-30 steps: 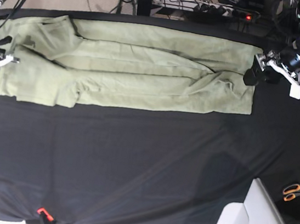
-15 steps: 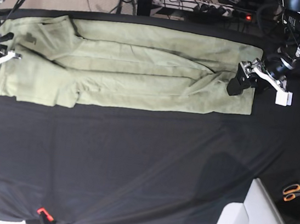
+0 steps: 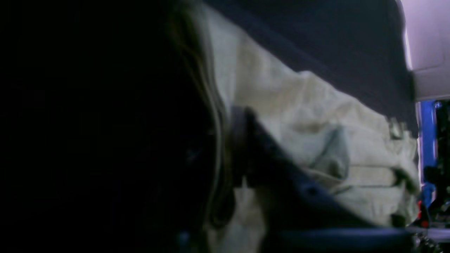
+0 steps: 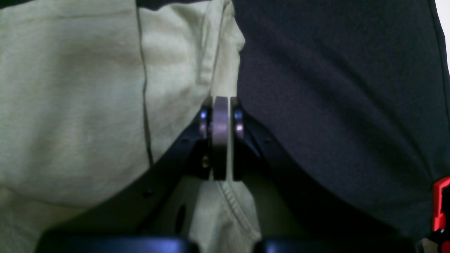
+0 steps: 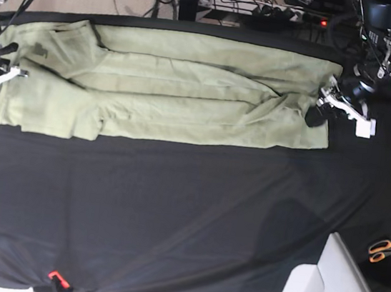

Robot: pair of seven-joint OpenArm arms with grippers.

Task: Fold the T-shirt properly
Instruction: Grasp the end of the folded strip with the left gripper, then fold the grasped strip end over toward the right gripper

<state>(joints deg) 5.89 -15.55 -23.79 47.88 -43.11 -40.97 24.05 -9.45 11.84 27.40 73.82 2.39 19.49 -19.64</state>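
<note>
T-shirt (image 5: 167,88) unbranded (no legible print); left tool (image 5: 313,117) pinching hem, right tool (image 4: 220,105) shut and empty over edge.

T-shirt (image 5: 167,88): plain pale sage green | table cloth (image 5: 172,215): plain black | scissors (image 5: 383,250): orange handles | clip (image 5: 56,276): red-orange

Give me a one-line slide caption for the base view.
The left pincer pinches one end and the empty right one hovers over the other end of the lengthwise-folded T-shirt on the black table cloth.
</note>
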